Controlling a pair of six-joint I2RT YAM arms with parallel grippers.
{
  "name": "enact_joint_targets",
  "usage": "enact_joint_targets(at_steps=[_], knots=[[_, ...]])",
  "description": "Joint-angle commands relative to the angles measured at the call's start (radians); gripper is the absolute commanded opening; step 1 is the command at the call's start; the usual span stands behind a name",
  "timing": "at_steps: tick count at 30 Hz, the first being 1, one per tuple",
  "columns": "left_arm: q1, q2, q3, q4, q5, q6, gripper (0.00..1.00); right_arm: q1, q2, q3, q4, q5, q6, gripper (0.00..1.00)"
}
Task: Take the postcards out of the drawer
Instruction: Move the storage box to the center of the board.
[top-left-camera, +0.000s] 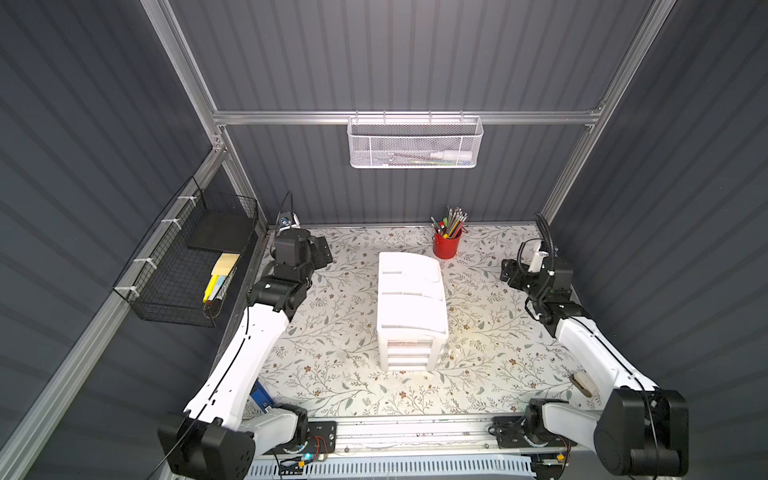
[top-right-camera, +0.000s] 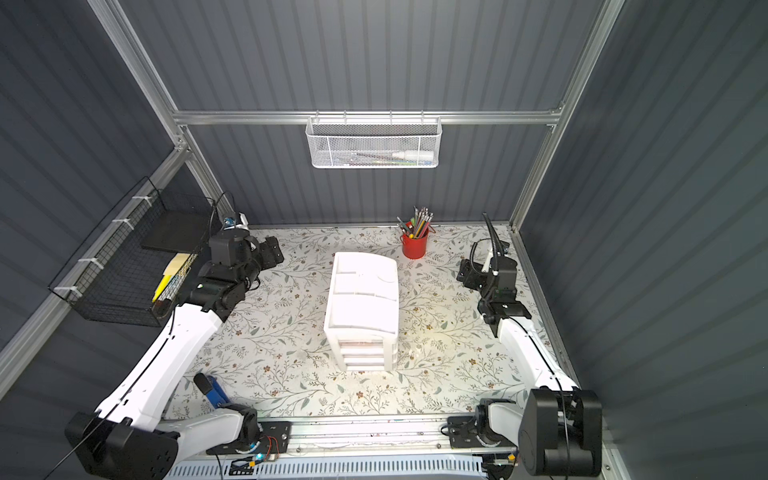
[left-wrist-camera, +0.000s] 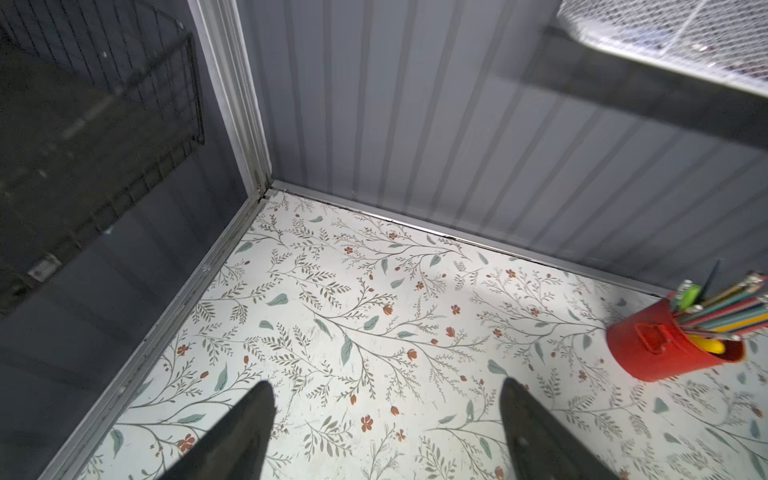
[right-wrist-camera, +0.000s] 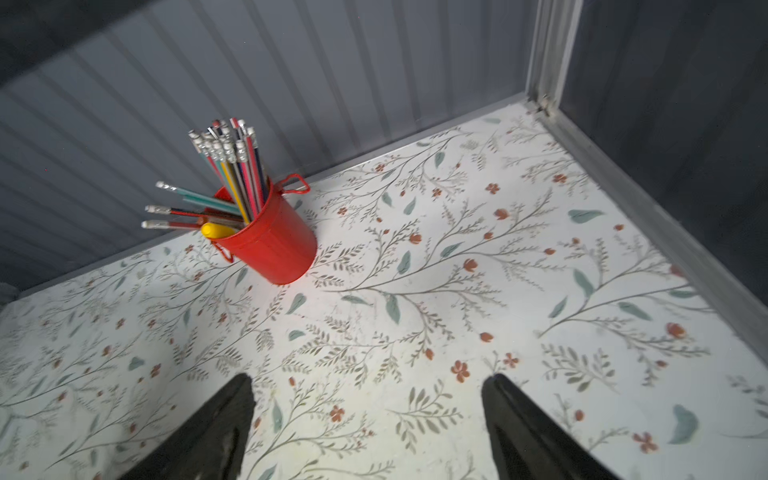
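Wrist views: left tool (left-wrist-camera: 386, 388), right tool (right-wrist-camera: 370, 380) both spread above matte floral tabletop (left-wrist-camera: 374, 291).

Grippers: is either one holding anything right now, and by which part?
Nothing is held. The left gripper and the right gripper each stand open, only the floral tabletop showing between the jaws, both away from the white drawer unit.

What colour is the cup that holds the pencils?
Red; the right wrist view shows the cup best.
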Motion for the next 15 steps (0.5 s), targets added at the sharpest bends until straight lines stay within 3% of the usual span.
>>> enact_joint_targets(at_steps=[1,5,10,15], knots=[[-0.002,0.015,0.099,-0.331,0.192,-0.124,0.99,0.019,0.013,0.051,-0.15,-0.131,0.067,0.86],[-0.022,0.012,0.193,-0.448,0.347,-0.129,0.86,0.043,0.043,0.072,-0.17,-0.16,0.057,0.84],[-0.046,-0.047,0.248,-0.495,0.388,-0.174,0.84,0.055,0.056,0.087,-0.181,-0.173,0.05,0.84],[-0.115,-0.075,0.198,-0.467,0.422,-0.247,0.82,0.068,0.049,0.107,-0.215,-0.18,0.05,0.84]])
